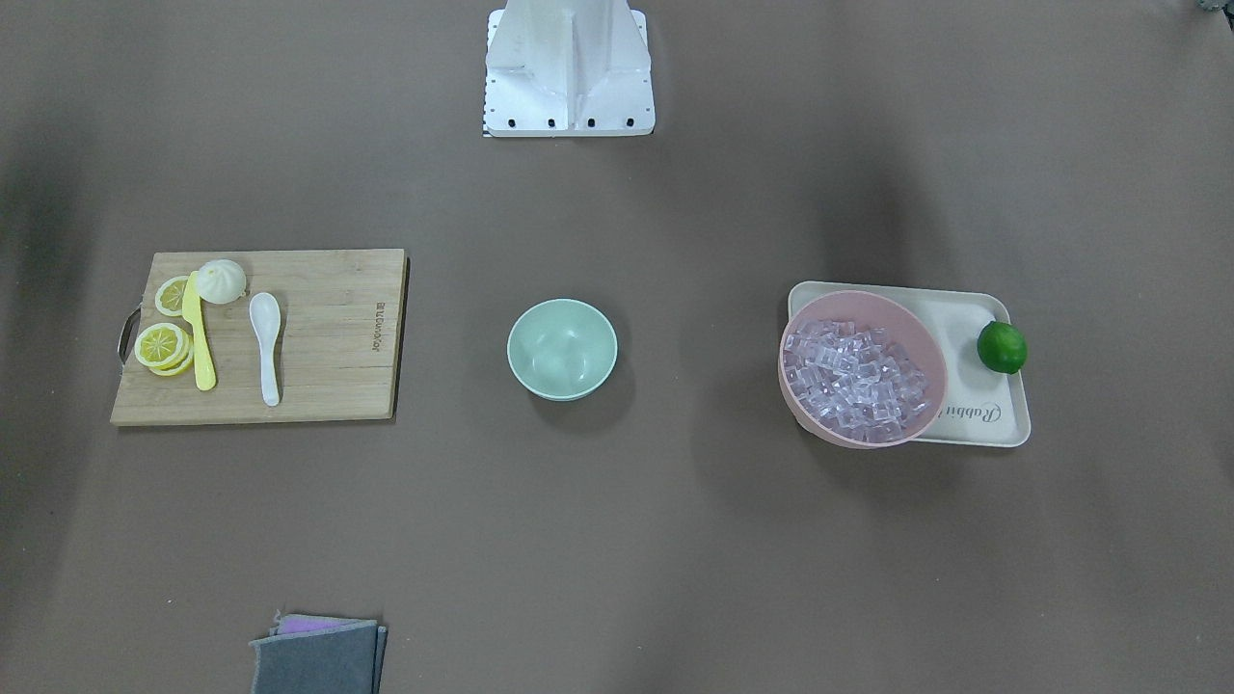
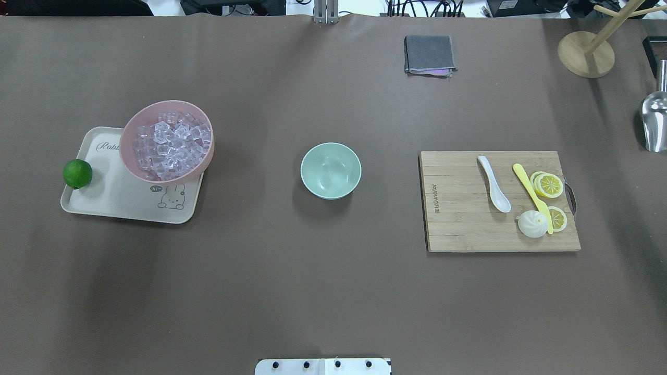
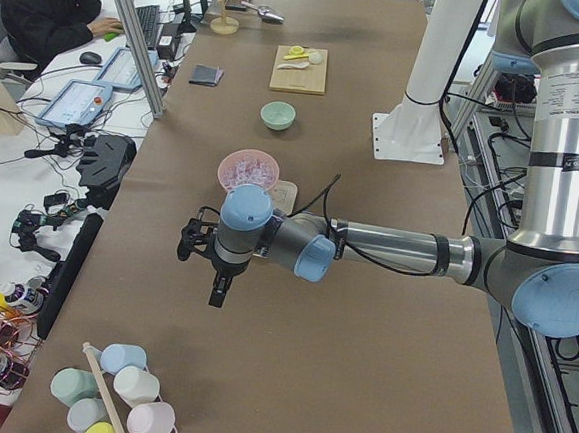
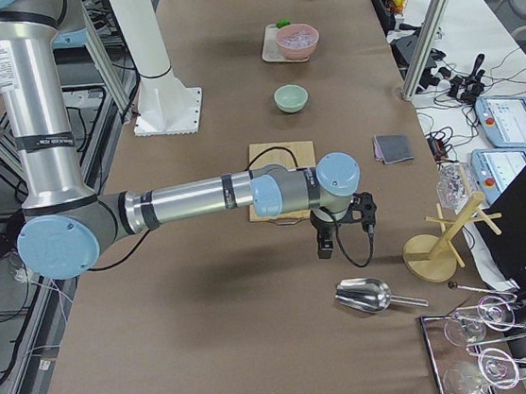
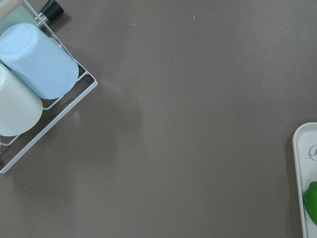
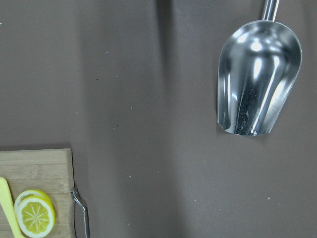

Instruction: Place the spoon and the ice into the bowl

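Note:
The white spoon (image 2: 495,185) lies on a wooden cutting board (image 2: 458,208) at the table's right, also seen in the front view (image 1: 265,347). The ice (image 2: 169,143) fills a pink bowl (image 2: 124,151) on a cream tray (image 2: 114,198) at the left. The mint-green bowl (image 2: 331,171) stands empty at the centre. My left gripper (image 3: 219,289) hovers over the table's left end, past the tray. My right gripper (image 4: 324,247) hovers past the board, near a metal scoop (image 4: 364,295). Both show only in the side views, so I cannot tell whether they are open or shut.
A lime (image 2: 77,173) sits on the tray's edge. A yellow knife (image 2: 531,197), lemon slices (image 2: 550,185) and a white bun (image 2: 532,224) share the board. A grey cloth (image 2: 429,54) and a wooden stand (image 2: 586,52) are at the far side. A cup rack (image 5: 29,79) is at the left end.

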`<state>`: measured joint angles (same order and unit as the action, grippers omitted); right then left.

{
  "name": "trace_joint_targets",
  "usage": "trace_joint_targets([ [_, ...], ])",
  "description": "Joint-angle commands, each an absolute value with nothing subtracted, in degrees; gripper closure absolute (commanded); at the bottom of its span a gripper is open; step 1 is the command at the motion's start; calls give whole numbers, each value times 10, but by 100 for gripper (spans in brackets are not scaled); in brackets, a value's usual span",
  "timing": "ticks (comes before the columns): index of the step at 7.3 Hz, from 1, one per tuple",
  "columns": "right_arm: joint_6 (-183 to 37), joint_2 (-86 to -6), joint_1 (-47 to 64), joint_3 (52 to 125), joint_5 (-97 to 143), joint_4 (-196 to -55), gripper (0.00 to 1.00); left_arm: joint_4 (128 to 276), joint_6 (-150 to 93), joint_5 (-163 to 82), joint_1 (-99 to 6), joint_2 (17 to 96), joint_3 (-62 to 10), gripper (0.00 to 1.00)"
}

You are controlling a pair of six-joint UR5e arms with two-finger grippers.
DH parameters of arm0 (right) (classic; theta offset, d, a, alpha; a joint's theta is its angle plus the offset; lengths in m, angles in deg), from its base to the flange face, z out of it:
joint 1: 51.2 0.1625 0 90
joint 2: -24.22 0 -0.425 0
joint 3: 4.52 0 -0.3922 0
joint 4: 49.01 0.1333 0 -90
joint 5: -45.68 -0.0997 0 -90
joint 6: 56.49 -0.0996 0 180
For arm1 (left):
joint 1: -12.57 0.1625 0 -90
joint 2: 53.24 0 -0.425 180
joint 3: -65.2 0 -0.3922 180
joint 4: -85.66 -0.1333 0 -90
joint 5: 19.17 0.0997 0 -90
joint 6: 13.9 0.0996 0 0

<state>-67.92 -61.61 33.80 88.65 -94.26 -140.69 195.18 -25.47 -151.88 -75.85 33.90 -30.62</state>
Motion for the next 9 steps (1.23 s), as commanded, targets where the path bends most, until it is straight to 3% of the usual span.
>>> trace_joint_targets([
  [1, -679, -616, 337, 886, -944, -1406, 0, 1952, -255, -1519, -759, 340, -309, 2],
  [5, -679, -615, 337, 897, -949, -1402, 0, 1976, -255, -1518, -758, 344, -316, 2],
  [9, -679, -596, 332, 916, -947, -1401, 0, 2001, -257, -1519, -709, 397, -340, 2],
])
